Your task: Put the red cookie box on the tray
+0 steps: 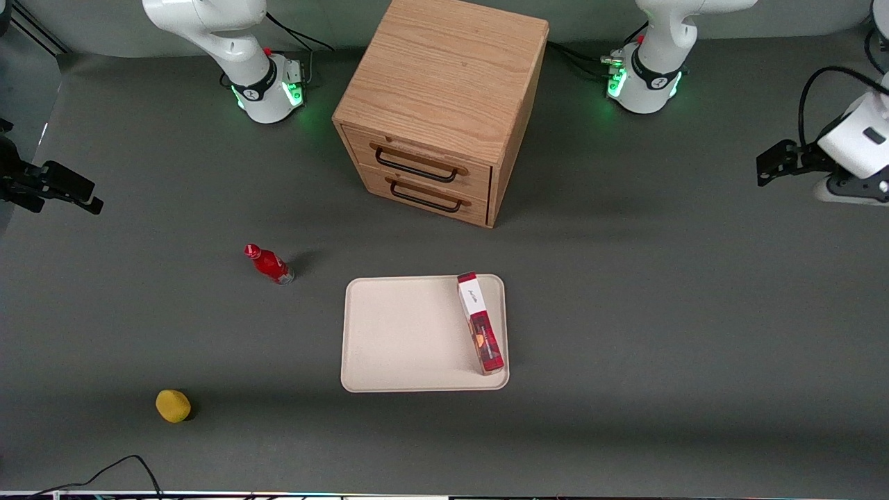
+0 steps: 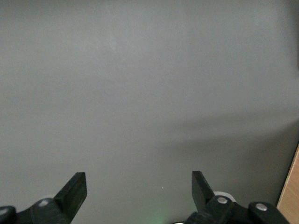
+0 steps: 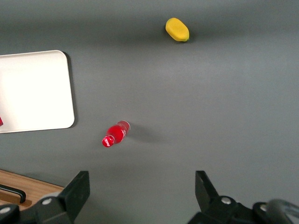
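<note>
The red cookie box (image 1: 480, 324) (tartan, white label) lay along the tray (image 1: 403, 333) rim at three o'clock; the hand (image 2: 139, 193) hung spread over bare counter (image 2: 140, 84).

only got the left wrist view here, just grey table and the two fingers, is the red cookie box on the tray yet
Observer: Yes. In the front view the red cookie box stands on edge on the tray, along the side toward the working arm's end.
Operator: is the tool anywhere near it
Observer: No. The tool is open and empty, and the front view shows it far off at the working arm's end of the table.
Operator: anything else near the tray
Observer: A small red bottle stands beside the tray, toward the parked arm's end, apart from it.
</note>
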Robot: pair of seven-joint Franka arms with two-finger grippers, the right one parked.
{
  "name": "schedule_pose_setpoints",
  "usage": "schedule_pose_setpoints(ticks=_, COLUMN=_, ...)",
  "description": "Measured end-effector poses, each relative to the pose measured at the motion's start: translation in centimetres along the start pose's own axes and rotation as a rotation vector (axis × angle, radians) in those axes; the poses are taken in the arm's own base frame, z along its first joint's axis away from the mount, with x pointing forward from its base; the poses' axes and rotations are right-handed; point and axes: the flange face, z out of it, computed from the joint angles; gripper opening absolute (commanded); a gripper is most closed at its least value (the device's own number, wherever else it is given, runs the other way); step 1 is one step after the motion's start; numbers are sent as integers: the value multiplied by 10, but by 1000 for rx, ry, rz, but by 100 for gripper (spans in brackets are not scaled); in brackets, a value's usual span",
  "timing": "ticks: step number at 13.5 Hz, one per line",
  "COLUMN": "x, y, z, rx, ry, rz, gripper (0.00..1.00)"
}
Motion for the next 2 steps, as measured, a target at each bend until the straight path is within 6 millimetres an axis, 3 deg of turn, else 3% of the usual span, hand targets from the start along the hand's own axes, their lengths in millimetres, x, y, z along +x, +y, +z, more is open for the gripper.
schedule_pose_setpoints(ticks=2, x=-1, y=1, z=-13, rx=1, ry=12, rz=1, gripper=100)
